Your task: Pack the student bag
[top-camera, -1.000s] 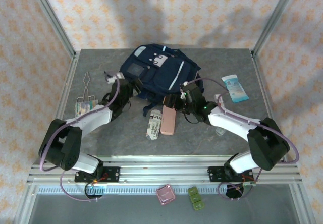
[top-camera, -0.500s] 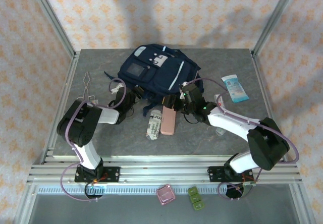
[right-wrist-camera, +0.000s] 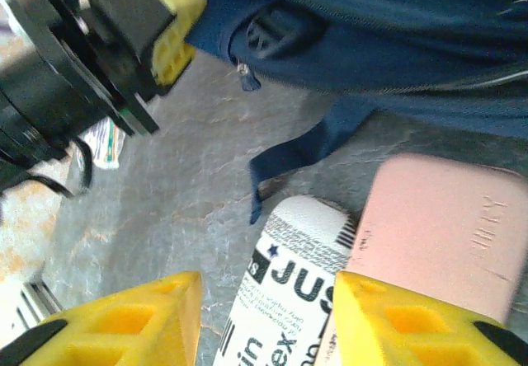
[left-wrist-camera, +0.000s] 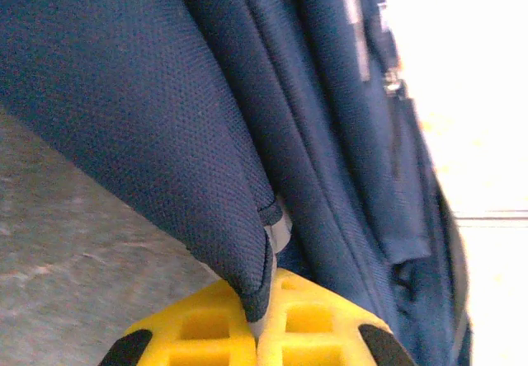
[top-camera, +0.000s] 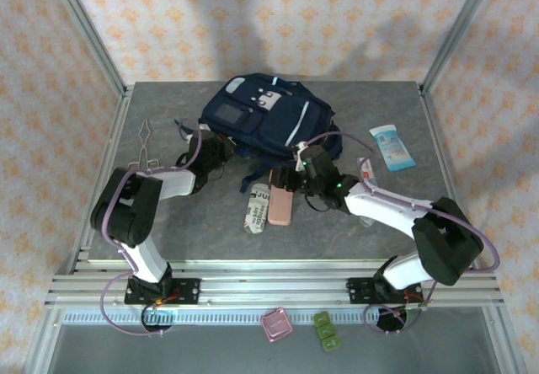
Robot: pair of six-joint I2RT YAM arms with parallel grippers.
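The student bag [top-camera: 265,117] is a navy-blue backpack lying at the back middle of the table. My left gripper [top-camera: 212,149] is at its near-left edge, and in the left wrist view it [left-wrist-camera: 260,304] is shut on a fold of the bag [left-wrist-camera: 165,94] fabric. My right gripper [top-camera: 283,180] hangs open just in front of the bag. In the right wrist view its fingers [right-wrist-camera: 262,321] straddle a white printed tube [right-wrist-camera: 289,300], beside a pink case [right-wrist-camera: 437,234]. The bag [right-wrist-camera: 396,20] and the left gripper [right-wrist-camera: 165,28] lie beyond.
A white printed tube [top-camera: 256,208] and pink case [top-camera: 280,205] lie side by side before the bag. A blue-and-white packet [top-camera: 392,146] lies at the right, metal tongs [top-camera: 145,138] at the left. Dark bag straps [top-camera: 253,176] trail onto the table.
My left gripper reached the bag's near-left edge and shut on its fabric. My right gripper narrowed somewhat and shifted slightly toward the tube and case.
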